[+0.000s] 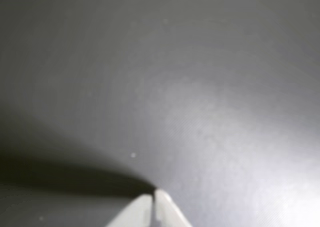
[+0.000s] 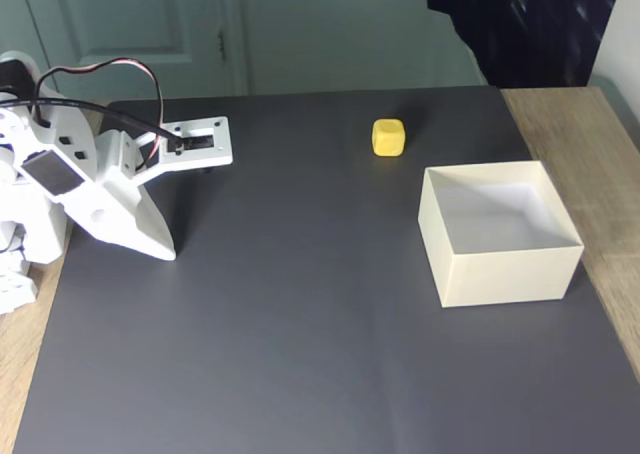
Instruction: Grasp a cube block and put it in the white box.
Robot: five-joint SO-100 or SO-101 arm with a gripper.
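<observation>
Gripper (image 2: 165, 249) sat at the left edge of the dark mat (image 2: 300, 324) in the fixed view, well apart from the white box (image 2: 500, 274), tip down on or just above the mat. In the wrist view the fingertips (image 1: 161, 196) were pinched together with nothing between them. Cube block (image 2: 389, 137) lay on the mat just beyond the box's far-left corner, near it but not touching. Box was empty. My read: reach not started. I'd have opened the jaws wide first, swung across toward the box, descended square over the cube, and kept the fingers clear of the box wall.
</observation>
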